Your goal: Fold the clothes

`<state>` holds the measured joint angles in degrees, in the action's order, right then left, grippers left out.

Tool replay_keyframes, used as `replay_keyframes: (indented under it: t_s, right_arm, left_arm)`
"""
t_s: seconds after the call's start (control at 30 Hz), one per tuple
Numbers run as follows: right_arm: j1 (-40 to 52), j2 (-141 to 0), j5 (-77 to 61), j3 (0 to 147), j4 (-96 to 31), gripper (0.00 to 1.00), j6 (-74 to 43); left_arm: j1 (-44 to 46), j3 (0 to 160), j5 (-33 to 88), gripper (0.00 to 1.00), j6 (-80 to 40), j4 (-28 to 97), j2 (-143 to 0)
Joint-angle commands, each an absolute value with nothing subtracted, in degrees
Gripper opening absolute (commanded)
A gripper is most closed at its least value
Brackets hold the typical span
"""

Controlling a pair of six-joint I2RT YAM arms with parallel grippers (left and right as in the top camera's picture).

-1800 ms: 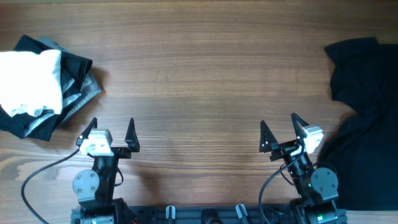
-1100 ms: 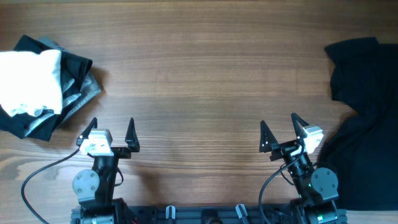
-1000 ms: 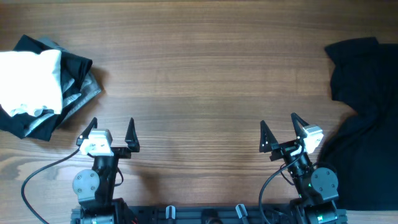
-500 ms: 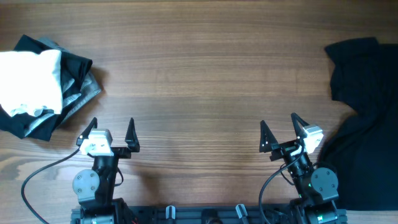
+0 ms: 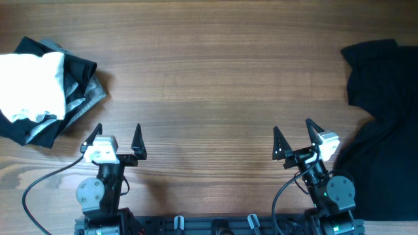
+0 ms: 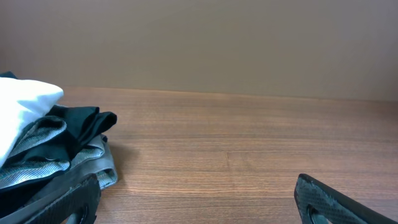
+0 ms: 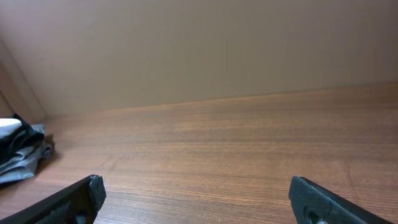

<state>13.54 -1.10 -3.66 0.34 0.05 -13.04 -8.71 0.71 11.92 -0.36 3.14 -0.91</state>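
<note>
Two sets of fingers stood spread wide and empty near the front edge of the counter [image 5: 209, 78]. The left fingers [image 5: 137, 138] pointed out over bare wood and gripped nothing. The right fingers [image 5: 279, 145] were just as wide, also gripping nothing, and angled slightly toward the left.

Ahead of the left fingers and off to their left, clear of them, lay a pile of clothes [image 5: 81, 68] at the counter's left edge. A white piece [image 5: 32, 85] sat on top of crumpled black fabric, and a grey piece [image 5: 91, 98] stuck out on the side nearer the middle. The left wrist camera showed this pile low on its left side, beyond its own finger.

On the opposite side, a black garment [image 5: 385, 124] lay spread along the right edge and ran out of view. It was near the right fingers but apart from them.
</note>
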Motion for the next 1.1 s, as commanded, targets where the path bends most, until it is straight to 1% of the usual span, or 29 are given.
replay_keyframes:
  t_s: [0.0,0.33,0.5,0.7,0.8,1.0,1.07]
  right_arm:
    - [13.28,-0.43,-4.36,0.30,0.21,1.00,-13.69]
    - [13.28,-0.43,-4.60,0.30,0.27,1.00,-14.20]
    - [13.28,-0.43,-7.53,0.56,0.58,1.00,-14.22]
    - [13.28,-0.43,-8.03,3.31,0.34,1.00,-15.18]
    - [13.28,-0.60,-8.03,5.34,-0.19,1.00,-15.07]
    - [13.28,-6.33,-9.10,11.84,-3.11,1.00,-15.05]
    - [13.28,-12.71,-9.08,16.69,-6.17,1.00,-15.03]
  left_arm:
    - [-8.40,0.36,12.84,1.00,-0.91,3.16,-1.15]
    - [-8.40,0.36,13.78,1.00,-0.95,2.98,-1.15]
    - [-8.40,0.80,17.74,1.00,-0.99,1.26,-1.15]
    - [-8.40,3.64,18.02,1.00,-8.32,1.26,-1.15]
    - [-8.40,5.13,19.09,1.00,-9.96,1.34,-1.21]
    - [-8.40,11.90,20.12,1.00,-9.91,8.01,-4.60]
    - [-8.40,17.26,20.12,1.00,-9.89,11.90,-9.21]
